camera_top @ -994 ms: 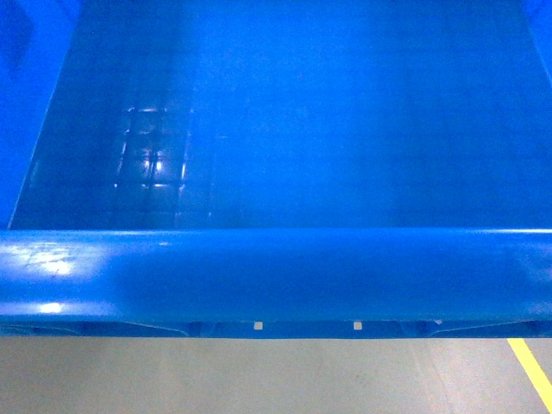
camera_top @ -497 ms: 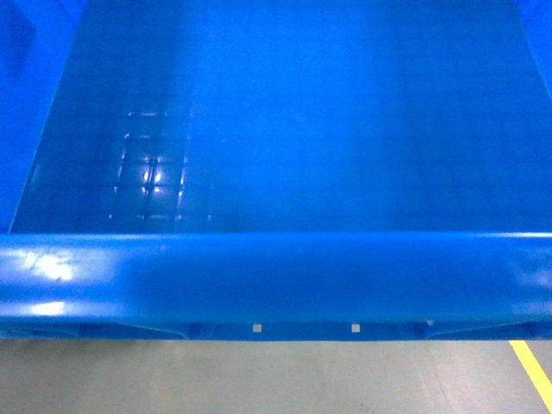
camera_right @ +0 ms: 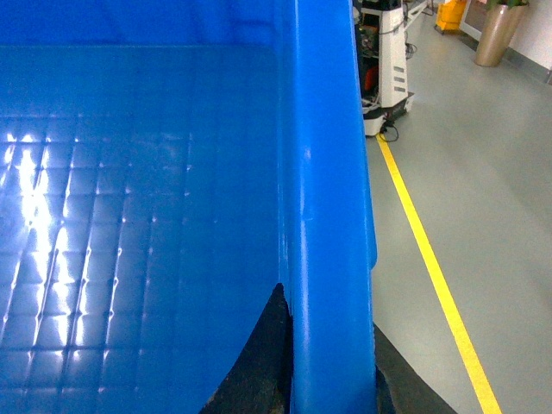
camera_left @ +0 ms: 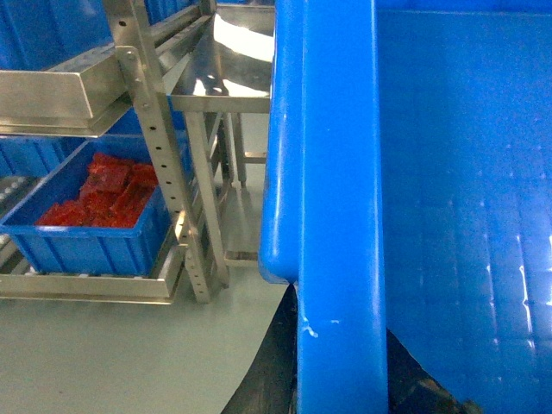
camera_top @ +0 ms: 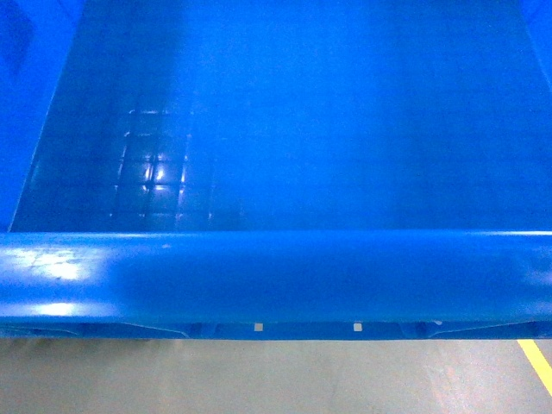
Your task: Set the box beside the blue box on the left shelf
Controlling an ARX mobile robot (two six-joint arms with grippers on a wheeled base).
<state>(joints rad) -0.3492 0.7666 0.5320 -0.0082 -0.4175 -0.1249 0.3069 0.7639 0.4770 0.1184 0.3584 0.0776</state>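
Since the earlier head frames almost nothing has shifted: the yellow floor line at the lower right has slid slightly toward the right edge and the glare on the crate floor has moved a touch, while the box point(camera_top: 276, 121) fills the view as it did a second ago. Its thick near rim runs across the lower part of the head view, with the grey floor point(camera_top: 259, 379) and the yellow line point(camera_top: 536, 362) below it, so the box is held up off the ground in front of the robot. From the left wrist, the left gripper point(camera_left: 345, 371) sits at the box's left rim, dark finger material showing on both the outer and the inner side of that wall, so its fingers are clamped across the rim. From the right wrist, the right gripper point(camera_right: 332, 371) does the same on the right rim, dark fingers on either side of the wall. Both arms are thus spread to the two side walls, wrists looking along the rims. Beyond the box's left side stands a grey metal rack point(camera_left: 164, 172), its perforated upright near the box but apart from it; on a low level sits another blue box point(camera_left: 86, 233) holding red pieces point(camera_left: 99, 194). On the right, a white machine point(camera_right: 388, 60) stands by the yellow line.
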